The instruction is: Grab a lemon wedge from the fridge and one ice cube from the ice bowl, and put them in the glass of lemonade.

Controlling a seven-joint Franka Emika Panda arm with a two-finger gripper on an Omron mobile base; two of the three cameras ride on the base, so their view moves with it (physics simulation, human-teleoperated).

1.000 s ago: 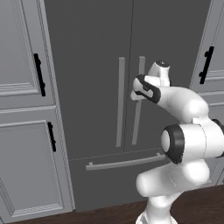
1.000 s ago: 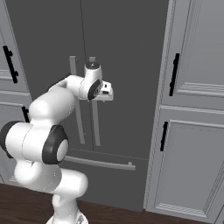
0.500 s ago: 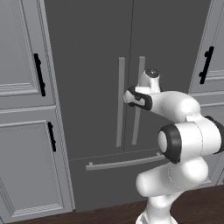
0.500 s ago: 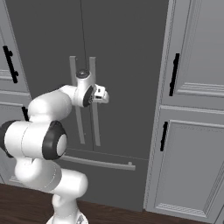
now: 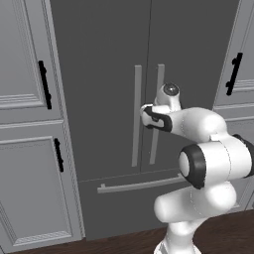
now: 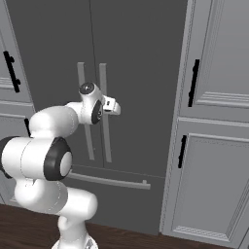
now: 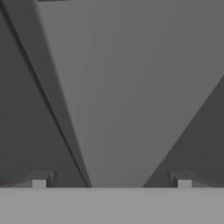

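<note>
I'm square on to the fridge [image 5: 109, 74], the tall dark grey unit dead ahead, both doors shut, flanked left and right by panelled grey cabinets [image 5: 25, 64] with black handles. My claw [image 7: 111, 179] is right up against the door handles. Looking along the hand, one pale grey bar handle [image 7: 127, 87] runs up between the two fingertips [image 7: 39, 180], one tip on either side of it. The claw is spread wide, released, gripping nothing. I can't tell whether the tips touch the bar or sit just off it.

From the left base camera, the two bar handles [image 5: 136, 116] stand side by side at the seam of the doors, long axis straight up and down. The hand covers part of the right-hand one at about its middle. Below them the bottom drawer's handle [image 5: 141, 183] lies horizontal across the front. In the hand view the bar looks slanted, widening toward the top. That fits the camera sitting rolled, because both base cameras show the handles plumb.

Arm pose: from the right base camera the arm [image 6: 44, 160] rises at lower left, folds at a big dark-jointed elbow, then the forearm runs roughly level toward the doors. The wrist sits at mid-handle height with the hand pointing into the fridge front. The claw [image 6: 113, 106] pokes out past the wrist, level with the middle of the right handle [image 6: 104, 112].
</note>
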